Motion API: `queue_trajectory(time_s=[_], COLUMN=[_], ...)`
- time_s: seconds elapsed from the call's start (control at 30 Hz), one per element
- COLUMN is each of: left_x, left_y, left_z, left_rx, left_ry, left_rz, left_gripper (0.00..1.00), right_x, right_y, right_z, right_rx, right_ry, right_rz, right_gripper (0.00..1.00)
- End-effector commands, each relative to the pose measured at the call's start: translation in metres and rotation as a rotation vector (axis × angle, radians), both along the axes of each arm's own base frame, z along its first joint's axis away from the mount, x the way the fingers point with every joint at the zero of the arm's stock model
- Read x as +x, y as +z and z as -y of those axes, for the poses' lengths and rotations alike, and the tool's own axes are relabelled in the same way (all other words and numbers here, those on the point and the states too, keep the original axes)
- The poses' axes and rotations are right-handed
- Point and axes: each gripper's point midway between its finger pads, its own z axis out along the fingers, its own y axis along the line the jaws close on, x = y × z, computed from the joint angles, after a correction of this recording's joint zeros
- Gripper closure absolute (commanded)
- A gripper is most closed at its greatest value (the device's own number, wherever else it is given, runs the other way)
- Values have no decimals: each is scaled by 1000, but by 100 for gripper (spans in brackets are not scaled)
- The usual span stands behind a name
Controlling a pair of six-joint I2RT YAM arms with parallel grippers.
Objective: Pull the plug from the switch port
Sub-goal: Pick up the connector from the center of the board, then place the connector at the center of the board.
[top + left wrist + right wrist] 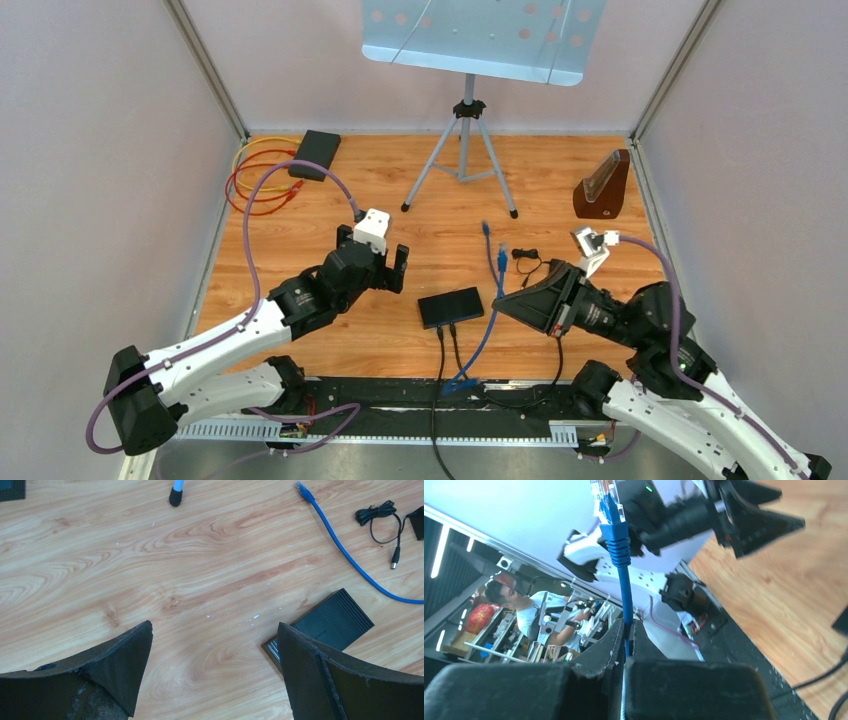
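Blue cable [625, 597], ribbed plug boot [617, 540], tight in right tool [628, 630]; left tool [215, 632] wide.

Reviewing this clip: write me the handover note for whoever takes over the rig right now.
Grippers: left gripper open, holding nothing, hovering over the table beside the switch. The right gripper is shut on the blue cable below its plug.
Things: switch flat between the arms, two black cables at its near side.
Done: the held plug is in the air, clear of the switch.
Left: probably only setting the cable down and releasing.
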Motion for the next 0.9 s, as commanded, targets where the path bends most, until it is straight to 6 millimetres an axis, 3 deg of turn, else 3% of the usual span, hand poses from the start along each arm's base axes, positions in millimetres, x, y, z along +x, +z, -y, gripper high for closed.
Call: queue_trajectory(time_s=[0.0, 0.2, 0.3, 0.47, 0.6, 0.7, 0.87], left_x=[3, 3, 3, 3, 3, 3, 3], left_y=[2, 2, 4, 3, -2, -3, 1], left_z=[-5, -3, -4, -5, -1, 3, 0], left_rx=[-44, -41, -27, -19, -23, -21, -11], left_ry=[56, 47, 42, 42, 28, 15, 16], left_rz=[5, -2, 3, 5, -4, -9, 0], left_gripper=[0, 0, 0, 0, 0, 0, 0], right_x=[20, 107, 140, 170, 188, 211, 231], right_y=[44, 20, 7, 11, 6, -11, -23], right_z=[12, 27, 50, 111, 142, 165, 188], right_rx=[4, -359, -561, -747, -820, -859, -796], right_ry=[-151, -534, -711, -956, -986, -974, -886], right_rz=[189, 199, 218, 259, 263, 189, 107], right_gripper=[100, 100, 100, 100, 100, 100, 100])
